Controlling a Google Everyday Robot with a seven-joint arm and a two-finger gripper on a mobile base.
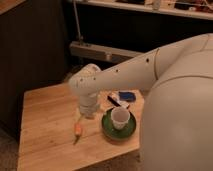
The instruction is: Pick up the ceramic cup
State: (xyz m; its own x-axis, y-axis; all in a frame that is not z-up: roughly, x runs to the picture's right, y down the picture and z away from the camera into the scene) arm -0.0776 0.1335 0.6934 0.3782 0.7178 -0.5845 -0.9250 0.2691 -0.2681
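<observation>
The ceramic cup (120, 118) is small, white and glossy. It stands upright inside a wide dark-green bowl (111, 129) near the right front of the wooden table (47, 125). My gripper (86, 115) hangs from the white arm (125, 70), pointing down at the table just left of the bowl and cup, apart from them. It holds nothing that I can see.
A small orange carrot-like object (78, 131) lies on the table just below the gripper. A white and black remote-like object (116, 100) and a blue object (127, 95) lie behind the bowl. A dark wall and a shelf stand behind the table.
</observation>
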